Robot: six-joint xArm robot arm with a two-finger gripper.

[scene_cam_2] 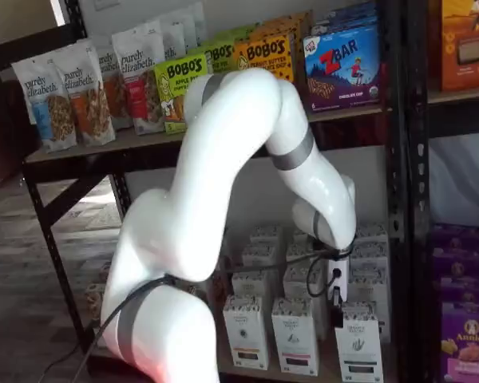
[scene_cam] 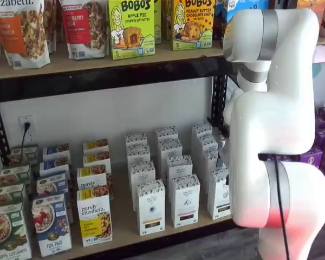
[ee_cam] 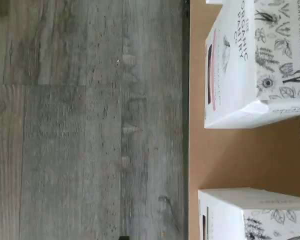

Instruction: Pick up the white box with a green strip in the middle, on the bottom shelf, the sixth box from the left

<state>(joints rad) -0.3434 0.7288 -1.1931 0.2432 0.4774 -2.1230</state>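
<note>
The white box (scene_cam: pixel 219 194) is the rightmost front carton on the bottom shelf (scene_cam: pixel 124 230), with a dark-speckled top. It also shows in a shelf view (scene_cam_2: pixel 359 345). In the wrist view a white carton (ee_cam: pixel 240 215) with a small dark greenish label stands at the board's front edge (ee_cam: pixel 230 160). A like carton (ee_cam: pixel 250 65) with a pinkish-edged label stands beside it across a gap. My gripper (scene_cam_2: pixel 334 313) hangs just above and beside the white box's top. Its white body and a dark finger show side-on. No gap between the fingers can be made out. The arm hides the gripper in the other shelf view.
Rows of like white cartons (scene_cam: pixel 150 208) (scene_cam: pixel 184 200) fill the shelf behind and left of the target. Colourful granola boxes (scene_cam: pixel 95 216) stand further left. A black upright (scene_cam_2: pixel 399 199) rises right of the target. Grey wood floor (ee_cam: pixel 90 125) lies before the shelf.
</note>
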